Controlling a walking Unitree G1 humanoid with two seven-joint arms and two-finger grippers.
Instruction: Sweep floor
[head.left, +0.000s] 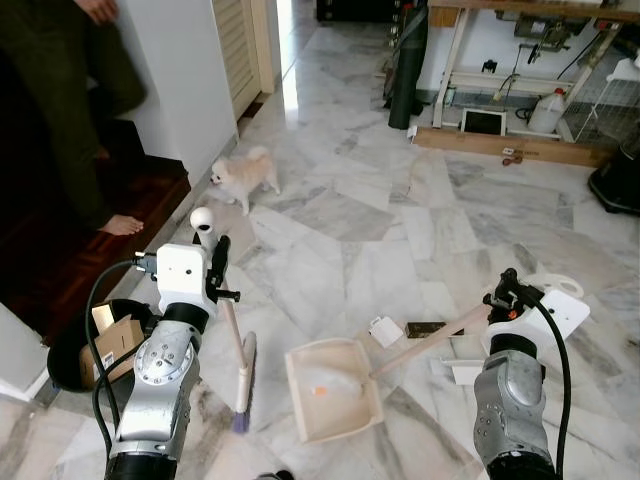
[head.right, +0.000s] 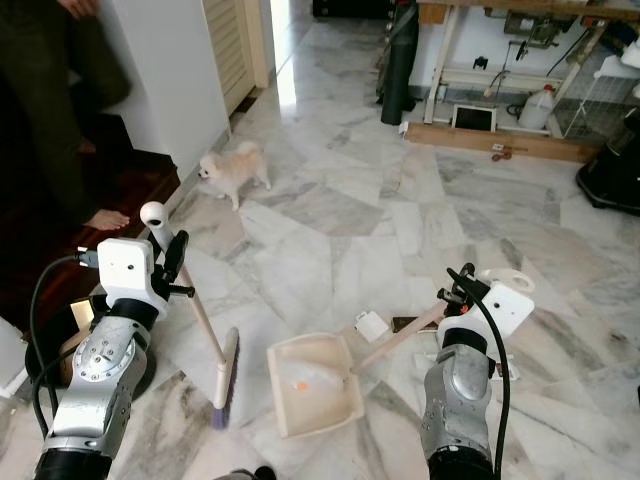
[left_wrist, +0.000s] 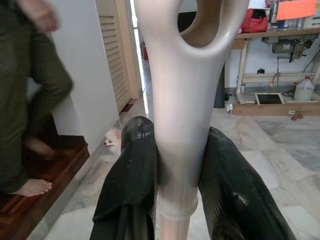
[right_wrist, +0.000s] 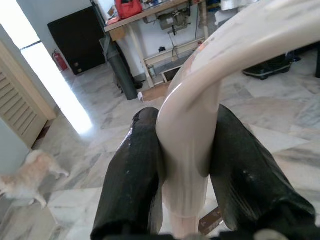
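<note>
The broom (head.left: 229, 325) stood nearly upright on the marble floor (head.left: 400, 230), its pale pink handle rising to a rounded cream cap with a hanging loop at the top. Its narrow head, white with purple bristles, rested on the tiles just left of the dustpan. The dustpan (head.left: 333, 388) lay flat on the floor, a cream, squarish tray with its open mouth toward the broom, and a small orange scrap (head.left: 319, 390) and some pale debris sat inside it. Its long pinkish handle slanted up and away to the right, ending in a white loop grip. Broom head and dustpan were near each other, not touching.
</note>
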